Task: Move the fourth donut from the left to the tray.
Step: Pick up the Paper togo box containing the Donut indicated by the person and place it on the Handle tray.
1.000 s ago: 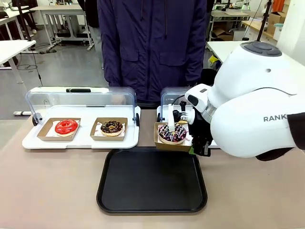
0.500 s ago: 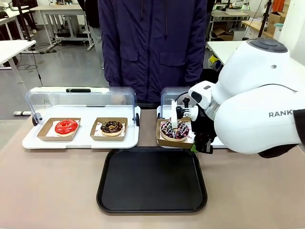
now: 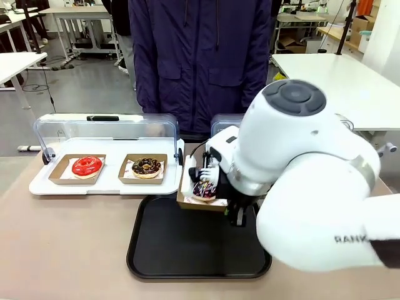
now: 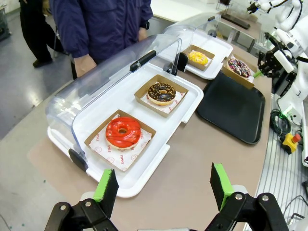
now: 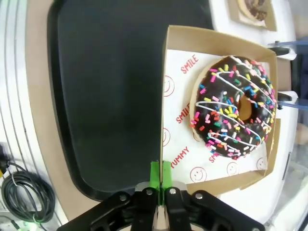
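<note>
Now the right hand (image 5: 159,185) is closed on the wall of the cardboard holder (image 5: 166,96) and carries the fourth donut (image 3: 204,188) in the air. A second ago the holder was over the white tray at 3 o'clock from here; it has moved to 9 o'clock and hangs over the far edge of the black tray (image 3: 162,250). I judge only the lowering and the release are left. The left hand (image 4: 163,185) is wide and empty, above the surface (image 4: 202,159). In the front view the big white arm hides the yellow donut (image 4: 198,57).
</note>
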You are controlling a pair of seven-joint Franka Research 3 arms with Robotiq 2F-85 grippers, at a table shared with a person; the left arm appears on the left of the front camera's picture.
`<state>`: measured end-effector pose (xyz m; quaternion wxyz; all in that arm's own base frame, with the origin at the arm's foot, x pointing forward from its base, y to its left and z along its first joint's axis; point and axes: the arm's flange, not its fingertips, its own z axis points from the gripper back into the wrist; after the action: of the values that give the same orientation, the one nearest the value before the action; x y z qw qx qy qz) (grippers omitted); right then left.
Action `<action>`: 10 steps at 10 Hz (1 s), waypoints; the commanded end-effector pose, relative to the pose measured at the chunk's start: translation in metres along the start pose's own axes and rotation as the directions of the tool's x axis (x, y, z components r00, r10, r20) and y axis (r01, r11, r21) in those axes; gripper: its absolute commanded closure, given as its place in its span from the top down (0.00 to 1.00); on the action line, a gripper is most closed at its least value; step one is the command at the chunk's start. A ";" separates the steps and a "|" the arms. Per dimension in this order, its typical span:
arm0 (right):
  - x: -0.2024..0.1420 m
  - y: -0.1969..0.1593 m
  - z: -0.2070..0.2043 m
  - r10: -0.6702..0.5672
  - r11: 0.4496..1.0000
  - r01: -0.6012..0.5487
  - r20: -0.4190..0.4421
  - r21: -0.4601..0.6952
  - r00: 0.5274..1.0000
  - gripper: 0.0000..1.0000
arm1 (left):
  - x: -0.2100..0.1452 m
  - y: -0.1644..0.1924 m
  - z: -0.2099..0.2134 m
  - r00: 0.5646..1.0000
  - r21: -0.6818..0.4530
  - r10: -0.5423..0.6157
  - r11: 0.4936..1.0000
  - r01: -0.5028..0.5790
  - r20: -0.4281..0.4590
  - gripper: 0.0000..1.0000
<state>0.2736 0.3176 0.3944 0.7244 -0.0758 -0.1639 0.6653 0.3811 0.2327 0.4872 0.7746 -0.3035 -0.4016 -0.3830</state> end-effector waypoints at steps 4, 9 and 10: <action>0.009 0.024 -0.039 0.038 0.999 -0.038 -0.004 0.036 0.999 0.02 | 0.000 -0.002 0.000 1.000 -0.007 -0.006 1.000 0.006 0.011 1.00; 0.002 0.036 -0.067 0.064 0.996 -0.067 0.036 0.063 0.997 0.02 | 0.000 -0.002 0.000 1.000 -0.007 -0.006 1.000 0.006 0.011 1.00; 0.001 0.038 -0.071 0.062 0.995 -0.064 0.037 0.076 0.997 0.02 | 0.000 -0.002 0.000 1.000 -0.007 -0.006 1.000 0.006 0.011 1.00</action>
<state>0.2703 0.3431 0.3232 0.7074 -0.0409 -0.1369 0.6923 0.3811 0.2327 0.4872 0.7746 -0.3034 -0.4016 -0.3830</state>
